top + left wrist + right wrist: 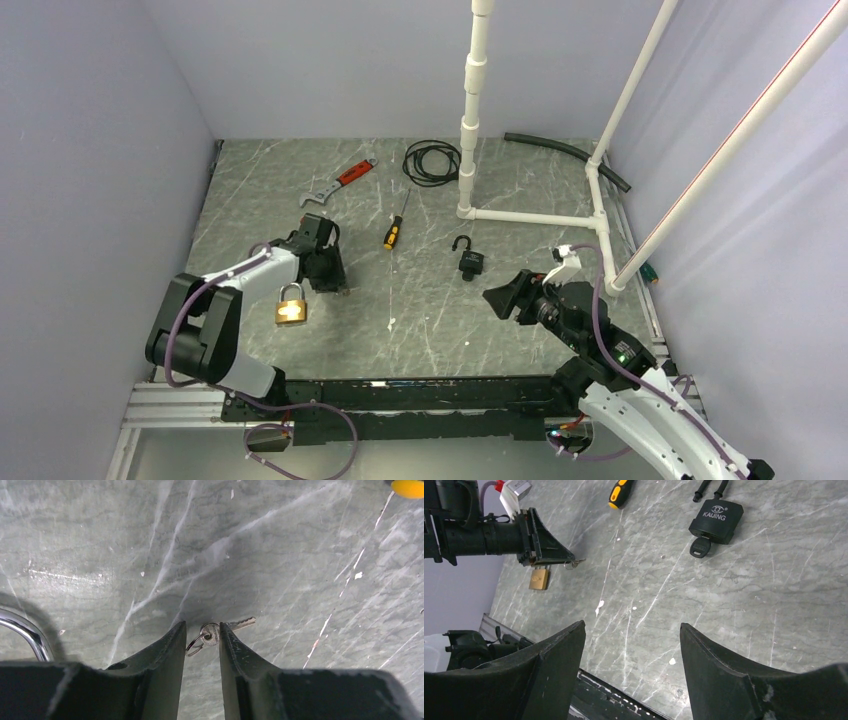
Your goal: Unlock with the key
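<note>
A small silver key on a split ring lies flat on the marble table, its blade pointing right. My left gripper straddles the key's head with the jaws narrowly open; the right fingertip touches the head and the ring reaches toward the left fingertip. The brass padlock lies just near-left of that gripper, and its shackle shows at the left edge. My right gripper hovers wide open and holds nothing, near a black padlock whose shackle is open and which has its own key inserted.
A yellow-handled screwdriver, a red-handled wrench and a coiled black cable lie farther back. A white PVC pipe frame stands at the back right, with a black hose behind it.
</note>
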### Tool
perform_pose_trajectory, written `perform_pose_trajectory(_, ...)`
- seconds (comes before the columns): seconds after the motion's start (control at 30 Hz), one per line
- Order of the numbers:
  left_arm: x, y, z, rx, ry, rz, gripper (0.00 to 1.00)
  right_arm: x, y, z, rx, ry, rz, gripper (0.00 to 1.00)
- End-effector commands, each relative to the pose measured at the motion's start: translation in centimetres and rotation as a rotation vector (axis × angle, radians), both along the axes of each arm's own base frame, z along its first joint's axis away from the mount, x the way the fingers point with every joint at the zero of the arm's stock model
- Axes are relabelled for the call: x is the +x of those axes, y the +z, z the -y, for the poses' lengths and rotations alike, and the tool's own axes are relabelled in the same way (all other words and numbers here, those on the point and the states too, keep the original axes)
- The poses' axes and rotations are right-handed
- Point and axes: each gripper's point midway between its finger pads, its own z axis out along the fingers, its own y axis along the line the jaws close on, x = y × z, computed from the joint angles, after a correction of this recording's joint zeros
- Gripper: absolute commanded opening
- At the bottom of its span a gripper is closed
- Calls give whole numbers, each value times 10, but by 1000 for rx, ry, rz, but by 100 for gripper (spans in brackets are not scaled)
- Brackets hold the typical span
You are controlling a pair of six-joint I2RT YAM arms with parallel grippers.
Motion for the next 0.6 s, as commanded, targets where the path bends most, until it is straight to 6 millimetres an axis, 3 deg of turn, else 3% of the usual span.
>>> perform_pose_trajectory(0.0,-9,4,5,-46,0,-5,34,4,13,-10,55,20,31,72)
perform_pose_trajectory(0.3,-22,7,-1,-46,16,7,31,6,13,-16,70,37,25,72)
perform_pose_trajectory(0.57,-17,-3,-1,-36,22,3,23,6,13,-20,81,46,22,72)
